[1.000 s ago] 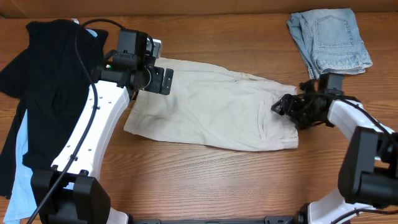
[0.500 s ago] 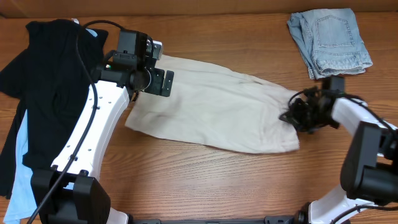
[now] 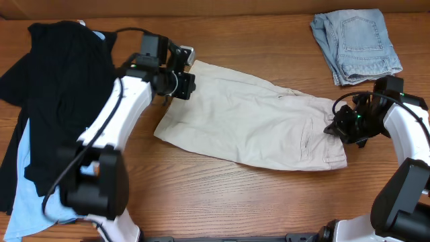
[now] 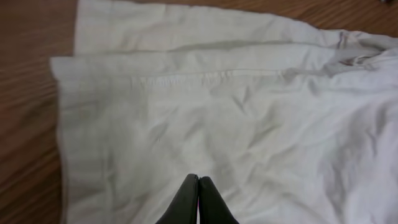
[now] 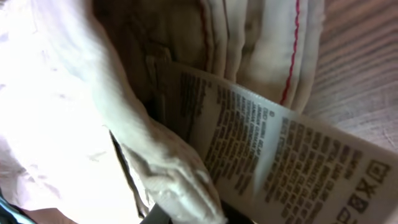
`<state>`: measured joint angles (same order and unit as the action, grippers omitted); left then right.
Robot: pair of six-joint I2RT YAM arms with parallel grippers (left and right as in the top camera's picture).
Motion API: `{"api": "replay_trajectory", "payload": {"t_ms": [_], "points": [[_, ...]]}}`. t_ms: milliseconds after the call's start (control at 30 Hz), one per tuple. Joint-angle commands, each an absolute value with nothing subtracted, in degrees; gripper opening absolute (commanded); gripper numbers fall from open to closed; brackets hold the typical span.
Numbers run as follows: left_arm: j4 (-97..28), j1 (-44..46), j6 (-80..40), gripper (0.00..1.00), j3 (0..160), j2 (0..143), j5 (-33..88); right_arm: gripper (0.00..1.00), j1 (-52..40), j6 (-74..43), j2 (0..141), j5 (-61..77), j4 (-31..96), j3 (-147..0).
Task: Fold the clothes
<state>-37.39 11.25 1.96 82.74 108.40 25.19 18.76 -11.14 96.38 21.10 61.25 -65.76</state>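
The beige khaki shorts [image 3: 248, 121] lie spread flat across the middle of the table. My right gripper [image 3: 338, 128] is shut on their waistband at the right end. In the right wrist view, bunched beige cloth [image 5: 62, 93] and a white care label [image 5: 267, 155] fill the frame, and fabric sits in my right gripper [image 5: 193, 214]. My left gripper [image 3: 183, 86] hovers at the shorts' upper left corner. In the left wrist view it [image 4: 198, 182] is shut, tips together, over the hem area of the shorts [image 4: 249, 112], with no fold visibly pinched.
A black top [image 3: 54, 87] lies heaped at the far left over a light-blue shirt [image 3: 20, 195]. Folded pale denim shorts [image 3: 356, 44] rest at the back right. Bare wood table [image 3: 235, 202] shows in front of the beige shorts.
The beige shorts have slid to the right with my right gripper, which closed on the waistband. My left arm moved right above the shorts' corner and its jaws closed.
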Motion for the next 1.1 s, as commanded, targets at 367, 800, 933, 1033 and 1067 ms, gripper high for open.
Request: {"api": "replay_trajectory", "payload": {"t_ms": [367, 800, 933, 1033, 1067], "points": [[-37.54, 10.15, 1.19, 0.04, 81.76, 121.82, 32.86, 0.04, 19.05, -10.0, 94.94, 15.99, 70.22, -76.79], [-37.6, 10.15, 3.27, 0.04, 81.76, 121.82, 31.57, 0.04, 19.05, -8.69, 94.94, 13.13, 77.23, -84.73], [-37.54, 10.2, 3.22, 0.04, 81.73, 122.06, 28.03, 0.04, 19.05, -8.47, 94.94, 13.08, 77.25, -85.3], [-37.41, 10.22, 3.25, 0.04, 81.73, 122.89, 28.03, 0.04, 18.92, -8.23, 94.94, 13.04, 77.97, -87.2], [-37.39, 10.28, 3.2, 0.04, 81.73, 123.31, 28.1, 0.04, 18.92, -8.08, 94.94, 13.1, 78.24, -87.85]]}}
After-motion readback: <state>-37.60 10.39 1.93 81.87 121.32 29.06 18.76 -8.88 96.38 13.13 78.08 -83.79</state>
